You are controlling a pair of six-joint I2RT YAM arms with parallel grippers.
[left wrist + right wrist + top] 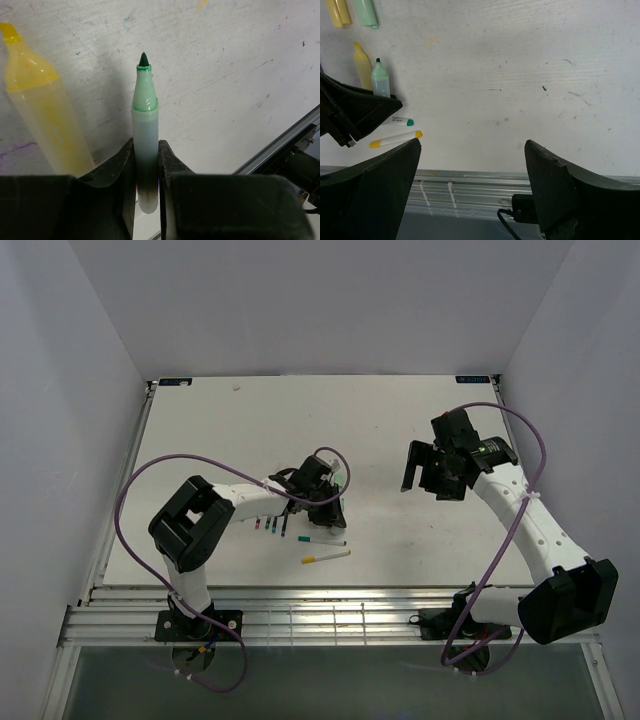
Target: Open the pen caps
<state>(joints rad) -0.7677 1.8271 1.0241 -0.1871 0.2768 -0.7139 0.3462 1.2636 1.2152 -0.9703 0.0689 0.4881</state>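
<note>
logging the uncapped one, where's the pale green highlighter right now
Left wrist view: the pale green highlighter is clamped in the left gripper, tip bare, with a yellow highlighter close beside it.

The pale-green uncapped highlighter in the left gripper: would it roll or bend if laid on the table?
The round pale-green highlighter probably rolls on the white table. It looks stiff, straight in the left gripper. Its bare tip may smear.

A white desk (pixel 400 420) fills the space, its top scuffed and flecked with small ink marks. A plain pale left wall (pixel 60 390), back wall (pixel 320 300) and right wall (pixel 590 360) close it in. Metal rails (pixel 330 620) run along the near edge. The light is soft and even.
</note>
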